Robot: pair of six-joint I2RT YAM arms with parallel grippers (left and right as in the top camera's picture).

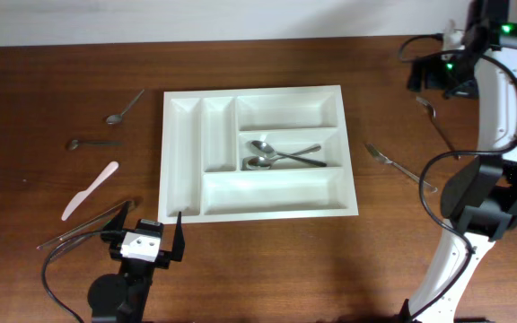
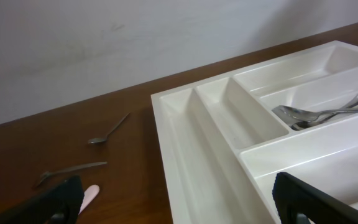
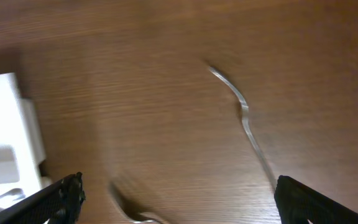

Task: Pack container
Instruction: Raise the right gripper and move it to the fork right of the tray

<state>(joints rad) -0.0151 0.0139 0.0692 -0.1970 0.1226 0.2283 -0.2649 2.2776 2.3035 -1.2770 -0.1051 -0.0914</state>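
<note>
Right arm (image 1: 496, 99), rising closest to the overhead lens, held the right pincer (image 3: 182, 202) spread wide and empty above the far right of the brown surface (image 1: 61, 81), near a fork (image 1: 429, 109), while the left pincer (image 1: 146, 226), likewise gaping with nothing in it, hovered at the near left corner of the white tray (image 1: 255, 91). That tray lay flat mid-surface, two spoons (image 1: 281, 154) together in the middle one of its three wide compartments. Loose beside it lay a second fork (image 1: 400, 166) to the right and, to the left, long metal pieces (image 1: 88, 226), a pale knife (image 1: 90, 190), a far teaspoon (image 1: 126, 106) and a near teaspoon (image 1: 92, 143).
</note>
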